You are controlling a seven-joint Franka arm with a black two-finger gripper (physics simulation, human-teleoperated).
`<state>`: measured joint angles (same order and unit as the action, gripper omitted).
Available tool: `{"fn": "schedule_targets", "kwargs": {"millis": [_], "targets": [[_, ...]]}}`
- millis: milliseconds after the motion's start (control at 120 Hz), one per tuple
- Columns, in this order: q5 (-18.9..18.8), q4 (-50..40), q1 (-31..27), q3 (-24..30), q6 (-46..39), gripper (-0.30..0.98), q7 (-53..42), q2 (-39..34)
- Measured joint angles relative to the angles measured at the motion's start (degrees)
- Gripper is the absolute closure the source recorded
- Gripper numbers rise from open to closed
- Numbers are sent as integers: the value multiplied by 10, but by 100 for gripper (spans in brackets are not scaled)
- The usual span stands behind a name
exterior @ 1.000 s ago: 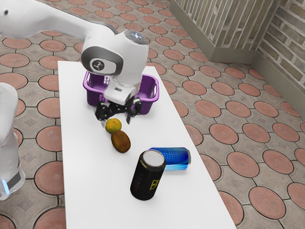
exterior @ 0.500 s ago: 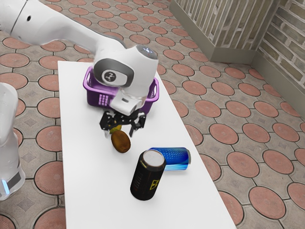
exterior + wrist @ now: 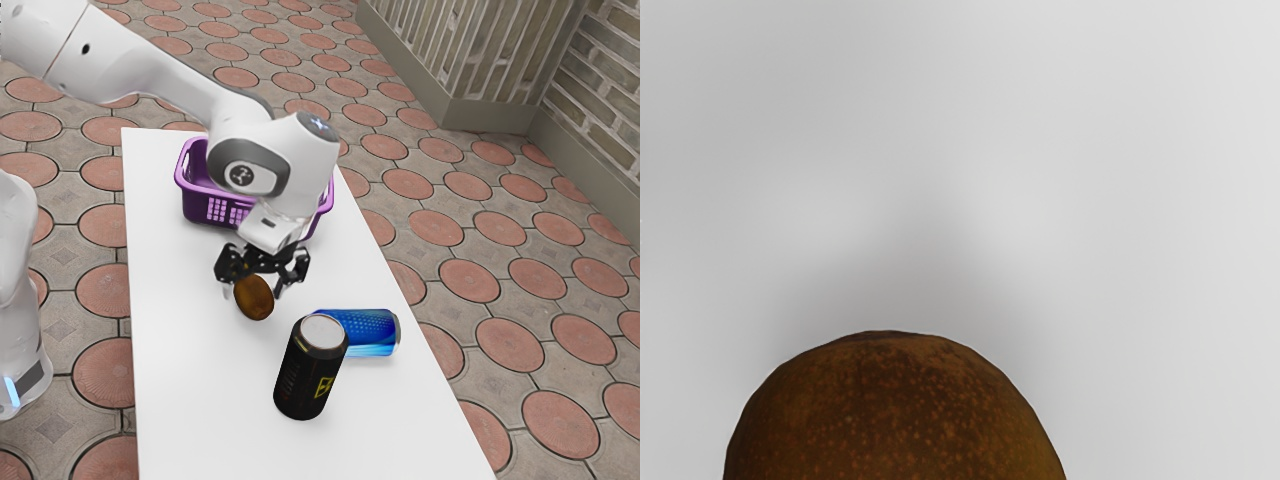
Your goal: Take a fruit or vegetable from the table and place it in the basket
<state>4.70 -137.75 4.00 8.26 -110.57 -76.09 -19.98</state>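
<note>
On the table: a kiwi under the hand, a basket to one side, an upright black can and a lying blue can opposite.

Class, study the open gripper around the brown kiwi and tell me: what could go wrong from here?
The gripper has a finger on either side of the rounded kiwi, so an off-centre close might roll or squeeze it out.

The black can stands upright nearby; a sideways swing could tip it.

Carried too low, the kiwi might catch the purple basket's raised wall.
</note>
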Motion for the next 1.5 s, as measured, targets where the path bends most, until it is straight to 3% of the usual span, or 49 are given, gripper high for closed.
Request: {"fn": "schedule_targets", "kwargs": {"millis": [1300, 1500], "targets": [[10, 0, -2, -3, -28, 0, 27, 15], [15, 0, -2, -15, -28, 35, 30, 15]]}}
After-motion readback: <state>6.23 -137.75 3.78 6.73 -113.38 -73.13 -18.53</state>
